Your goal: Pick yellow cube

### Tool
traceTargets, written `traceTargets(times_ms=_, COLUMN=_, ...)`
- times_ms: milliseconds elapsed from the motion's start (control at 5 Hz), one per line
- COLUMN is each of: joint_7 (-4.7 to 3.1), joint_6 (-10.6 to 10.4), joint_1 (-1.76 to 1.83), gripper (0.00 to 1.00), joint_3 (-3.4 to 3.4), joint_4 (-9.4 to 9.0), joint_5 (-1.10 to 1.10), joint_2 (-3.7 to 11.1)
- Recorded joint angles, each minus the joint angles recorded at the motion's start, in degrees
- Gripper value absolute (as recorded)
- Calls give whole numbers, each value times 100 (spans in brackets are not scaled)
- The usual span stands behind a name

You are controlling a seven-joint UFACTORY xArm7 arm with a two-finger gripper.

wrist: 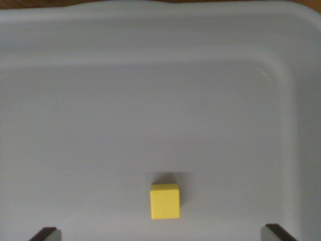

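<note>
I see the small yellow plastic cube [165,201] alone on the floor of the white plastic tray [150,100], between my wide-apart dark fingers [46,234], because I want to straddle it.

Only the gripper [160,234] fingertips [46,234] show at the bottom corners, spread wide, apparently holding nothing.
</note>
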Motion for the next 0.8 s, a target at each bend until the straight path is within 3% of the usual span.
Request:
traceTargets(times_ms=600, joint_7=-24, joint_6=-87, joint_1=-2, gripper=0, joint_3=-4, joint_4=-78, joint_5=14, joint_2=17)
traceTargets(times_ms=800, joint_7=-55, joint_6=-201, joint_1=-5, gripper=0, joint_3=-9, joint_4=-180, joint_5=33, joint_2=39)
